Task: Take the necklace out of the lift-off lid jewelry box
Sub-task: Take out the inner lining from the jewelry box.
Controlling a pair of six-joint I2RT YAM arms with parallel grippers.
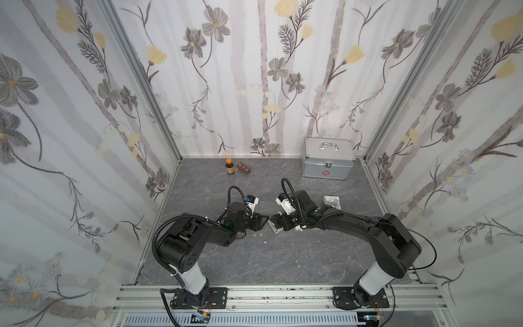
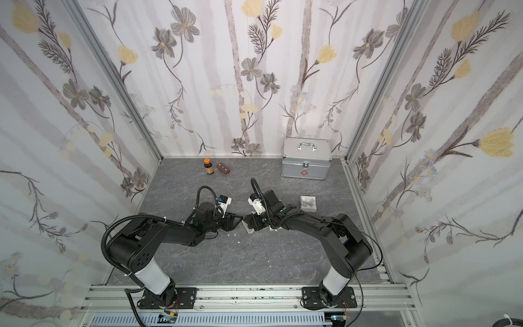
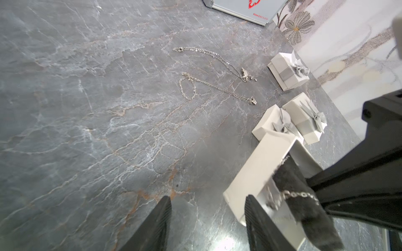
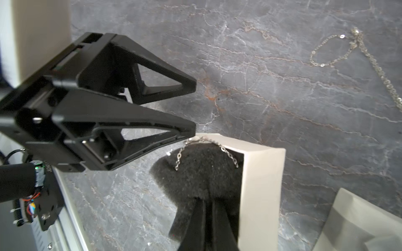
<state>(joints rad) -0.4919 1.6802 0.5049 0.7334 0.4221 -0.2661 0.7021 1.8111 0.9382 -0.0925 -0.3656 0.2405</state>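
Right jaws: pressed together, pinching the lower edge of a black foam insert (image 4: 202,173) at the bottom centre of the right wrist view. The insert stands on edge against the inner wall of the open white jewelry box (image 4: 261,184). The necklace (image 4: 223,149) is draped over the top edge of the foam, so it is still on the insert and not on the tabletop (image 3: 87,108). Left jaws: spread, nothing between them. In the right wrist view they enter from the left, and the lower fingertip (image 4: 187,130) sits right at the box rim where the chain crests the foam; I cannot tell whether it touches. Further out, in the left wrist view, two loose chains (image 3: 217,56) (image 3: 217,87) lie flat at upper centre, and three small white bow-topped boxes (image 3: 287,71) sit along the right side. In both top views a silver first-aid case (image 1: 328,161) stands at the back right, with a small brown bottle (image 1: 229,167) and a brown block (image 1: 244,168) at the back left.
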